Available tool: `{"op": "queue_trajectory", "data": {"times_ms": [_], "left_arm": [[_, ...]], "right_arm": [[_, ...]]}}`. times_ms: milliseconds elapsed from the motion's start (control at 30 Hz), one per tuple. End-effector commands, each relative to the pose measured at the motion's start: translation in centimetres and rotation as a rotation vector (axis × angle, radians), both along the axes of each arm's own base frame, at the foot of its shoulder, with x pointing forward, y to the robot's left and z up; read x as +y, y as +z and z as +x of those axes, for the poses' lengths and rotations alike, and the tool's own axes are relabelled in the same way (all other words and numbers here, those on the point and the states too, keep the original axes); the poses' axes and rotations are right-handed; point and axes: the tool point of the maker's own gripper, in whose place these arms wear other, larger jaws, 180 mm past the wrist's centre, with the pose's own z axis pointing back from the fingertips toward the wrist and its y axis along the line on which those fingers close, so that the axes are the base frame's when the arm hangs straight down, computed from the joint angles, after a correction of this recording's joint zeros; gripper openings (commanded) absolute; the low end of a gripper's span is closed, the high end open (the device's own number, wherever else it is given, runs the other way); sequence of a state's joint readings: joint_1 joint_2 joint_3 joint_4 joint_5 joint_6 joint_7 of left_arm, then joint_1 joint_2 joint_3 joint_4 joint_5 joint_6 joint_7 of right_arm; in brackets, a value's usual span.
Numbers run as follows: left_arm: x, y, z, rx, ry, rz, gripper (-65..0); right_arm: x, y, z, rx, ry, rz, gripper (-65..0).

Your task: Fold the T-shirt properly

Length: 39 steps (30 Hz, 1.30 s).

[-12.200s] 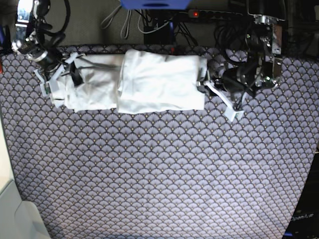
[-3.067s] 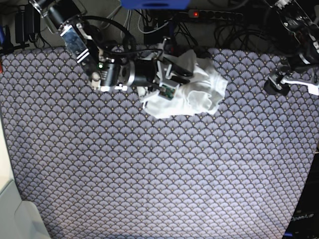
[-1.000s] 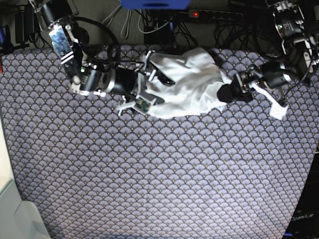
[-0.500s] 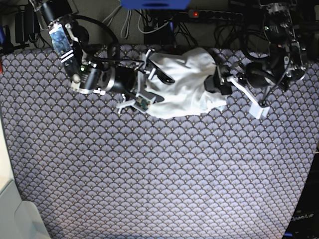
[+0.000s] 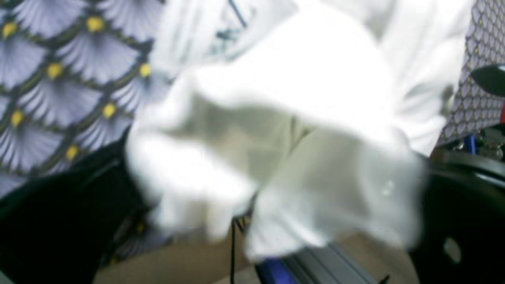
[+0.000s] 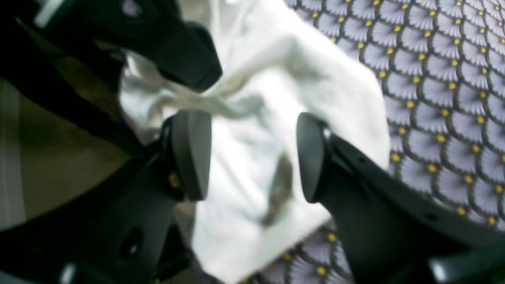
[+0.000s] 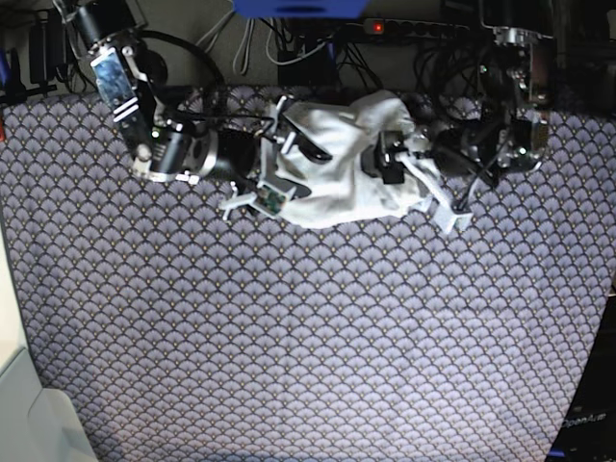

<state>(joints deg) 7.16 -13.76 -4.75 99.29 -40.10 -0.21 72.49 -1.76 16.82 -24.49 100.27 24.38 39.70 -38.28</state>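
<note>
Reaching in from the left of the base view, the right gripper (image 7: 279, 168) is seen at the left edge of the T-shirt (image 7: 342, 168), its jaws spread apart. In the right wrist view two dark, rounded matte fingers (image 6: 189, 154) stand wide with white cloth between them; neither pad is seen pressed against the fabric. The T-shirt (image 6: 276, 130) is a soft, white garment with a small dark print, bunched into a rumpled, uneven heap with raised folds and shadowed creases, lying near the back edge of the tablecloth (image 7: 308, 337), which is woven-looking and purple-grey, patterned with overlapping fan scales and small yellow dots. At the heap's right edge the left gripper (image 7: 419, 183) is found, jaws spread wide, its pale bracket extended over the tablecloth. In the left wrist view the cloth (image 5: 284, 130) is shown blurred and very close; whether it is touched cannot be told.
</note>
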Motion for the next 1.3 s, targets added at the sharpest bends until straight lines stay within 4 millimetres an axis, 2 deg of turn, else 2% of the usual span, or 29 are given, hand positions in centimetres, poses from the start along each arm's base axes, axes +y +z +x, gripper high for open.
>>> {"op": "queue_trajectory", "data": {"times_ms": [0,433,667,767,867,1133,1200,1267], "left_arm": [[0.0,0.8,0.8,-0.037,0.007,-0.011,-2.6],[0.5,-1.5,0.3,0.043,0.039,-0.015,-2.6],[-1.3,-2.3,0.6,0.073,0.054,-0.068,-2.6],[-1.9,-2.0,1.2,0.064,0.049,-0.082,-2.6],[-2.0,-2.8,0.9,0.091,0.055,-0.087,-2.6],[-1.8,-4.1,0.2,0.141,0.065,-0.088,-3.1],[-1.8,-4.1,0.2,0.139,0.064,-0.088,-6.6],[-1.9,-4.0,0.2,0.139,0.059,-0.088,-15.7]], "right_arm": [[0.4,1.5,0.6,-0.034,0.004,0.047,-29.9],[-0.8,1.5,1.4,-0.047,-0.023,0.029,-29.9],[-0.9,1.6,1.5,-0.052,-0.022,0.029,-29.9],[-1.6,2.1,2.3,-0.067,-0.053,0.031,-29.9],[-2.4,2.4,3.0,-0.078,-0.082,0.035,-29.9],[-5.9,3.4,5.5,-0.118,-0.201,0.028,-29.9],[-6.3,3.6,5.8,-0.124,-0.217,0.030,-29.9],[-7.0,3.8,6.2,-0.130,-0.239,0.029,-29.9]]}}
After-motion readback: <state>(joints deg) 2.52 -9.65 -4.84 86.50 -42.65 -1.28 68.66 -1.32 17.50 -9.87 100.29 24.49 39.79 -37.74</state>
